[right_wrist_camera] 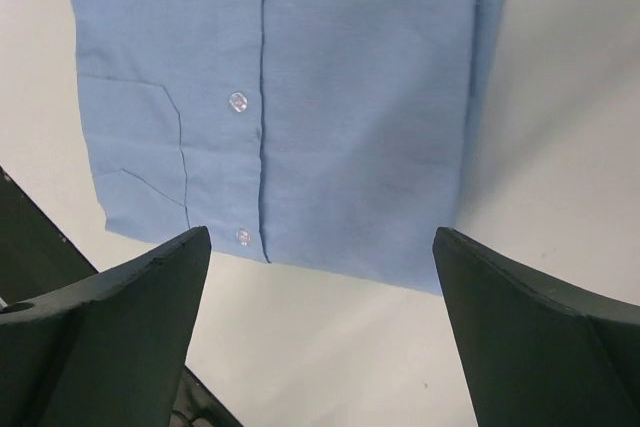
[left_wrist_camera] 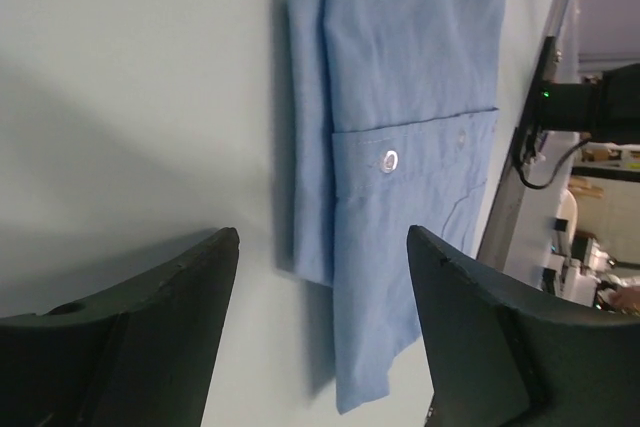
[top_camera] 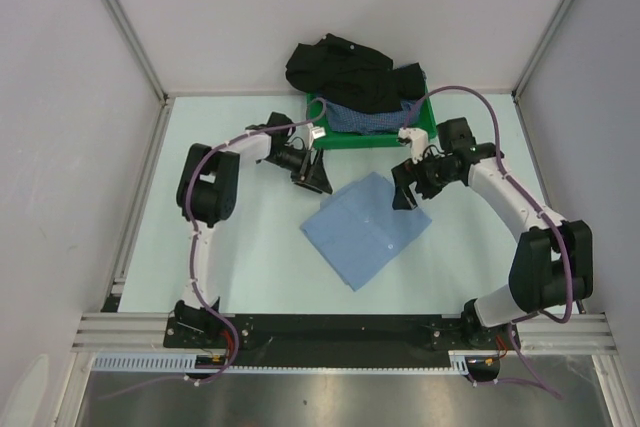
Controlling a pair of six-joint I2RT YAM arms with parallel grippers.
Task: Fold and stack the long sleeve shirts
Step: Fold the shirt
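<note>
The folded light blue shirt (top_camera: 365, 229) was flanked by the left gripper (top_camera: 312, 179) and right gripper (top_camera: 404, 197), both spread open and empty.

checked shirt (top_camera: 365, 119): partly under black shirt (top_camera: 340, 67) | light blue shirt (right_wrist_camera: 300, 97): cut off at top edge, 2 wrist views
</note>
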